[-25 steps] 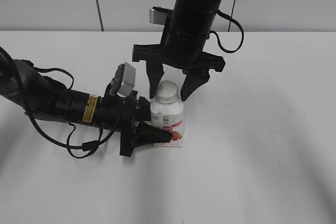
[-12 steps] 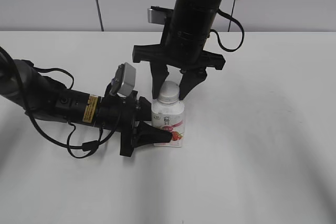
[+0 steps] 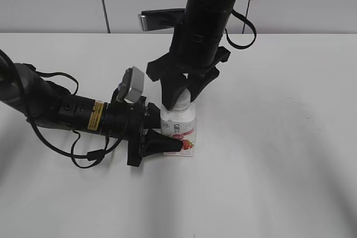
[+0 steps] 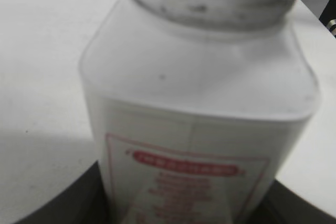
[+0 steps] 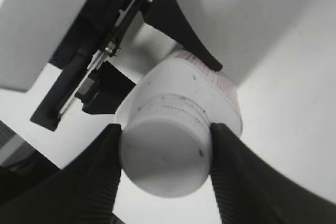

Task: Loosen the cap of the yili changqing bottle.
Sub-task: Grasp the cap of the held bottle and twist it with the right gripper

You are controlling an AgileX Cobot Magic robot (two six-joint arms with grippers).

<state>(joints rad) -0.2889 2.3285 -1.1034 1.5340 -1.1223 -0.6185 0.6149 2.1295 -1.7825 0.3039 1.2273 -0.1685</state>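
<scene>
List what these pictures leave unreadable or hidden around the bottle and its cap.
- Exterior view: the cap is covered by the right gripper.
- Left wrist view: the bottle label print is blurred; its base is cut off by the lower edge.
- Right wrist view: the bottle's lower body sits behind its own shoulder; the left gripper shows only partly.

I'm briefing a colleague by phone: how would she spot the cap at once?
On the white table stands one small white bottle with a strawberry label, clamped low by the left gripper. The cap is the flat white disc on its neck, pinched between the right gripper's black fingers.
</scene>
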